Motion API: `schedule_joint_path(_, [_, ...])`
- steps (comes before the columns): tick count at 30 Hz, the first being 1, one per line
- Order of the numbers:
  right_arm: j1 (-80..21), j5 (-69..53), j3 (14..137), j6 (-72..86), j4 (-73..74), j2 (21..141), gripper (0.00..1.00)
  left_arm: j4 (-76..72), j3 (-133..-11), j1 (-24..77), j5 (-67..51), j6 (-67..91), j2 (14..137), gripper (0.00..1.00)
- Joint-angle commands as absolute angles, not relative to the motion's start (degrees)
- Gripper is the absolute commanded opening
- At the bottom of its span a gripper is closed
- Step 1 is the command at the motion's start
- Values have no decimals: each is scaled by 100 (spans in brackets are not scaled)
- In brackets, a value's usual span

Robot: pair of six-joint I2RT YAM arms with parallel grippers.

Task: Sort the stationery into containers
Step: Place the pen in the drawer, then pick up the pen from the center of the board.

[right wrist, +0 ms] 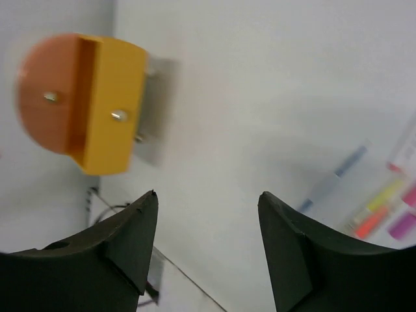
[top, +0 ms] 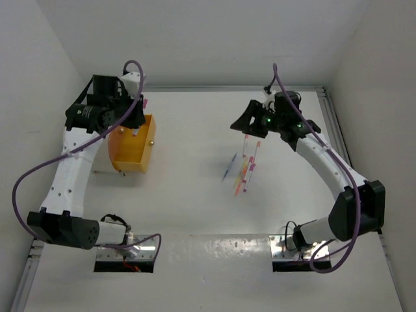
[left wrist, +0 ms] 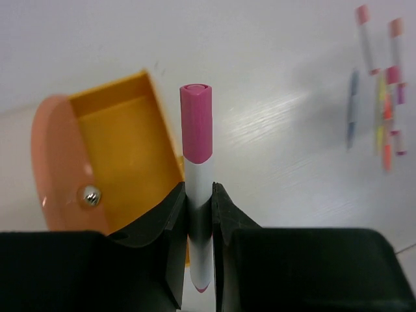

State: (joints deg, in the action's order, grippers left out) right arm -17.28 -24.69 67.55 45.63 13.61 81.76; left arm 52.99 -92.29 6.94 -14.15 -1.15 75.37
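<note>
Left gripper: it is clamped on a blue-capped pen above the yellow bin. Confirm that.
Wrong in one respect: the pen has a pink cap, not a blue one, as the left wrist view shows. The rest stands: the left gripper is clamped on it, above the yellow bin.

One orange-yellow bin (top: 133, 153), one pink-capped pen (left wrist: 197, 162), one blue pen (top: 229, 166), and one pen cluster (top: 247, 168), too overlapped for an exact count.

My white table (top: 188, 201) carries an orange bin (top: 138, 151). Well apart to the bin's right lies a blue pen (top: 229, 166), with a cluster of pink, orange and yellow pens (top: 247, 170) just beyond.
</note>
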Motion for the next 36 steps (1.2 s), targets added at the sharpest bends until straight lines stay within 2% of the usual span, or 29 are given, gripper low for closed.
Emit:
schedule_joint_path(1, [-1565,-2225,6487,3483,2292,8077,62,6003,-9036,563,-203,-510,7620,5])
schedule_joint_path(5, [-1257,-2092,6162,3138,2593,8121,61,5880,-8780,519,500,-361,7620,10])
schedule_joint_path(11, [-906,-2039,5810,3067,2803,8288,58,5573,-8728,475,720,-238,7787,15])
schedule_joint_path(14, [-870,-1873,5669,3067,2848,8367,53,5467,-8719,448,826,-255,7884,27])
schedule_joint_path(15, [-870,-1829,5652,3076,2813,8402,52,5449,-8736,431,852,-255,7945,39])
schedule_joint_path(17, [-870,-1566,5608,3094,2795,8559,48,5414,-8780,404,932,-202,7998,45])
schedule_joint_path(18, [-870,-1460,5642,3094,2751,8639,47,5405,-8806,404,949,-202,8033,53])
schedule_joint_path(21, [-861,-1143,5774,3006,2672,8938,45,5405,-8912,378,976,-167,8086,65])
schedule_joint_path(25, [-975,-968,6203,3050,2461,9324,45,5362,-9017,352,590,-167,8016,66])
schedule_joint_path(29, [-1361,-258,6739,2963,2242,9807,38,5291,-9026,369,317,-149,7849,67])
schedule_joint_path(36, [-1942,764,7417,2637,2127,10484,35,5344,-9123,343,229,-185,7796,68])
